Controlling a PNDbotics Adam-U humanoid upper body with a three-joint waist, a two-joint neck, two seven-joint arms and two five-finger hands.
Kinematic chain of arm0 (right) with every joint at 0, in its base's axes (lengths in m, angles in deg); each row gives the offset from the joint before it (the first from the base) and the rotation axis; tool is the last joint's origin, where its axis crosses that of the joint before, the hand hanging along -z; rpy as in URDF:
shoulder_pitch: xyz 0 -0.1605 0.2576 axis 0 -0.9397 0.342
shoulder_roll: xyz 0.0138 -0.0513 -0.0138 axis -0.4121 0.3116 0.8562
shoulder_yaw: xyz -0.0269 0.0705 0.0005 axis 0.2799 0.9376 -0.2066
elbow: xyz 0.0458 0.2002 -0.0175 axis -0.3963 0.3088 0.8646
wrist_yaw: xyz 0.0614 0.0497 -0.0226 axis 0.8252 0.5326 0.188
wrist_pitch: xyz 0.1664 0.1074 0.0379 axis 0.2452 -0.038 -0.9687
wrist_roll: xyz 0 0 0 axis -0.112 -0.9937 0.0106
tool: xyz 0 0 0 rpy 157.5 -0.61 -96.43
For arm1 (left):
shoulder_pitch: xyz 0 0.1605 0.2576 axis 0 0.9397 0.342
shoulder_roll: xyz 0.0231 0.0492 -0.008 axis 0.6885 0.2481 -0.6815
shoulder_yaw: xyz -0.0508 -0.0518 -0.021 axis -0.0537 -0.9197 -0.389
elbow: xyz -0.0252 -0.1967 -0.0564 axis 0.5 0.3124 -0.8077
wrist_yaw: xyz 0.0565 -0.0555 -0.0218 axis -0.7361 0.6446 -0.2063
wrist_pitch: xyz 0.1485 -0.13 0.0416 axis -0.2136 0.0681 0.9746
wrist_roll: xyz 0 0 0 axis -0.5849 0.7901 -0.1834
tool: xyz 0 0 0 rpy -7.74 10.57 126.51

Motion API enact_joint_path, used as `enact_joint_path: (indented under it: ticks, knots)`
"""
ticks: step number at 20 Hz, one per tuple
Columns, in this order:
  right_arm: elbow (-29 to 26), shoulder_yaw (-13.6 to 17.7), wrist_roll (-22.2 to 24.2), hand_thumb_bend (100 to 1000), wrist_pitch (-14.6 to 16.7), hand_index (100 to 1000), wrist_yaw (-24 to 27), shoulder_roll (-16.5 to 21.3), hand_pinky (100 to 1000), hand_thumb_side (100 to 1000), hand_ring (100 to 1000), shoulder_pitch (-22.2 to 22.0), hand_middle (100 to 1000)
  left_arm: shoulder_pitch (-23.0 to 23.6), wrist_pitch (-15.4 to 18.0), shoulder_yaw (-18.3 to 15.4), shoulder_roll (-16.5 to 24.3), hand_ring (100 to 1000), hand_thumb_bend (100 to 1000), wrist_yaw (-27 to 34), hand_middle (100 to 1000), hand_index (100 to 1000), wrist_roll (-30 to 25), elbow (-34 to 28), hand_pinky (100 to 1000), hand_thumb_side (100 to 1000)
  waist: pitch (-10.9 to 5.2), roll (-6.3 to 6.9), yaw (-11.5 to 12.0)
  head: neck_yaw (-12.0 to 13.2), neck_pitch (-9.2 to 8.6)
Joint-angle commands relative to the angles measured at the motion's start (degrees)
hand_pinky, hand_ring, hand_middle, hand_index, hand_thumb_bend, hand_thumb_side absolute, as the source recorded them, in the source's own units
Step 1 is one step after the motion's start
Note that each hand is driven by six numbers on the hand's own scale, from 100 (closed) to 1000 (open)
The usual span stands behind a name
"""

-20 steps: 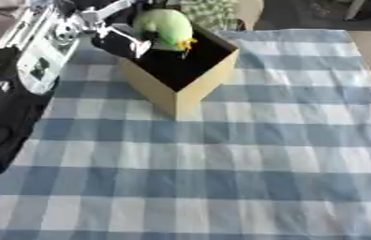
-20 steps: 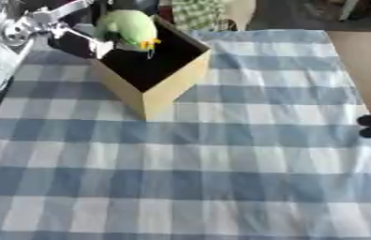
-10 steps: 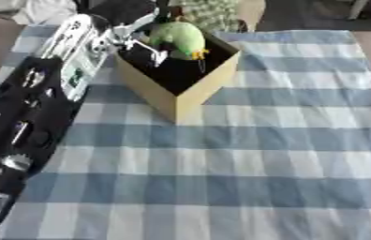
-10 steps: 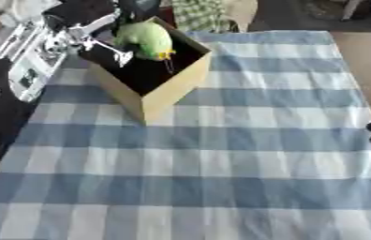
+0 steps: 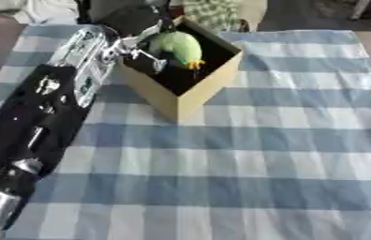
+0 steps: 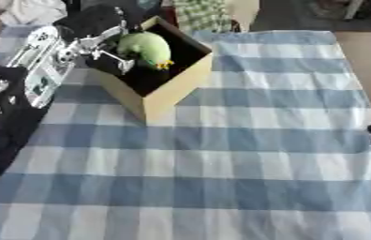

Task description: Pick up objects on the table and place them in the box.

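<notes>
One left hand (image 5: pixel 136 40), fingers curled round green toy (image 5: pixel 177 47), over unlabelled box (image 5: pixel 207 89).

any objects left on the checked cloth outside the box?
No: in the left eye view the checked cloth holds only the box, and the green toy is at the box's opening.

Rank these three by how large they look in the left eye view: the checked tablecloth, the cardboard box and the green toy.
1. checked tablecloth, covering most of the view.
2. cardboard box, open-topped, near the middle of the cloth's far edge.
3. green toy, held at the box's opening by the left hand; clearly smaller than the box.
</notes>
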Motion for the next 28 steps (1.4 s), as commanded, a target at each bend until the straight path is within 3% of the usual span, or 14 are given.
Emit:
enact_joint_path:
  ticks: [1,6,10,14,17,22,28]
  knots:
    - [-0.8,0.4,0.6,100,-0.2,776,0.6,0.3,744,751,716,0.1,578,-1.0,0.2,-0.4,0.1,577,100,0.5,649,746,0.1,-0.4,323,125,-0.96,-0.07,-0.1,0.3,-0.73]
    - [-0.8,0.4,1.1,100,-0.5,776,0.9,0.1,744,752,715,0.0,577,-1.1,0.1,0.0,0.0,650,100,-0.2,731,826,-0.3,-1.1,380,109,-1.09,-0.06,-0.1,0.3,-0.55]
    - [-0.8,0.4,1.4,100,-0.7,776,1.1,0.0,743,752,714,-0.1,576,-1.2,-0.1,0.3,0.1,706,326,-1.7,782,865,-1.2,-2.0,417,275,-1.28,0.02,-0.1,0.2,-0.26]
    - [-0.8,0.4,1.5,100,-0.8,776,1.4,0.1,744,751,714,-0.2,576,-1.2,-0.6,-0.1,0.2,713,432,-3.0,792,877,-1.7,-2.4,414,365,-1.52,0.15,-0.2,0.0,-0.06]
    - [-0.8,0.4,1.7,100,-0.9,776,1.6,0.1,744,751,714,-0.2,576,-1.2,-0.7,-0.3,0.1,706,398,-3.1,787,874,-1.6,-2.4,405,375,-1.68,0.24,-0.2,-0.2,-0.01]
    - [-0.8,0.5,1.9,100,-1.1,776,2.0,0.3,744,751,715,-0.2,577,-1.3,-1.0,-0.5,0.2,667,234,-1.3,754,848,-0.9,-3.6,367,314,-1.99,0.35,-0.1,-0.4,0.17]
    - [-0.8,0.8,1.7,100,-0.7,777,2.3,0.7,746,747,717,-0.7,579,-1.3,-1.7,-0.6,1.6,635,129,2.6,732,832,0.1,-9.0,336,235,-2.66,0.32,0.3,-0.5,0.98]
